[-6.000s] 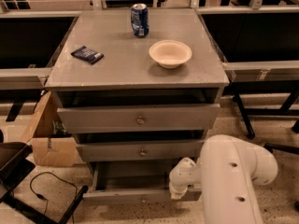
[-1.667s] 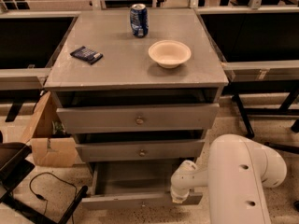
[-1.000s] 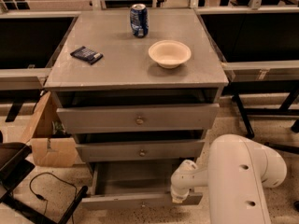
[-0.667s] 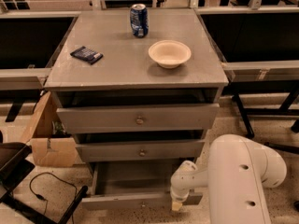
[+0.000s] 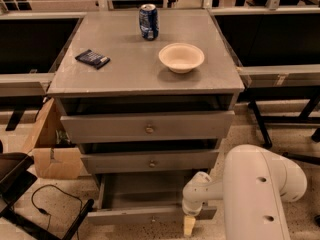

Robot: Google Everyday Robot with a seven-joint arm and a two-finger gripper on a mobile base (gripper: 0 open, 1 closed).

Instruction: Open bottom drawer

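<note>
The bottom drawer (image 5: 127,216) stands pulled well out from the foot of the cabinet (image 5: 125,71), its tray exposed and its front panel forward of the two drawers above. The gripper (image 5: 188,225) hangs at the right end of that front panel, just in front of it and low to the floor; whether it is open or closed cannot be told. Compared with a second ago, the drawer has not travelled further, so the opening is judged essentially complete. The white arm (image 5: 255,194) fills the floor right of the cabinet. Left of the cabinet, a cable (image 5: 50,204) and a cardboard box (image 5: 52,154) narrow the room. Above, the middle drawer (image 5: 150,160) and top drawer (image 5: 147,126) stand slightly out. On the cabinet top rest a bowl (image 5: 181,57), a dark packet (image 5: 92,59) and, farthest, a can (image 5: 148,21).
</note>
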